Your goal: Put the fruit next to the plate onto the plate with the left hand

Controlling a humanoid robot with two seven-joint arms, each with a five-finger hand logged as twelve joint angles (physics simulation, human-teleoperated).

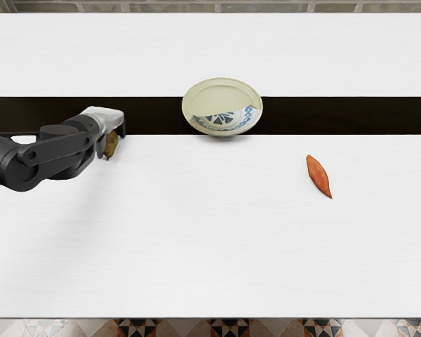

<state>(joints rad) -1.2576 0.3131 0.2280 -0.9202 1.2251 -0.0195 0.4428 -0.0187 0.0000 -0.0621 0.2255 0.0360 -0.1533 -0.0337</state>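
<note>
white table (196, 239) — plate (222, 90), orange vegetable (319, 175)

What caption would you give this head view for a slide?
Left hand grips a brown fruit left of the plate; an orange item lies at right.

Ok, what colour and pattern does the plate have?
The plate is cream with a blue painted pattern along its near side, seen in the head view.

— Is there any writing, label or number to read here?
— None. The plate (222, 105) shows only a blue painted pattern, with no legible letters.
</note>
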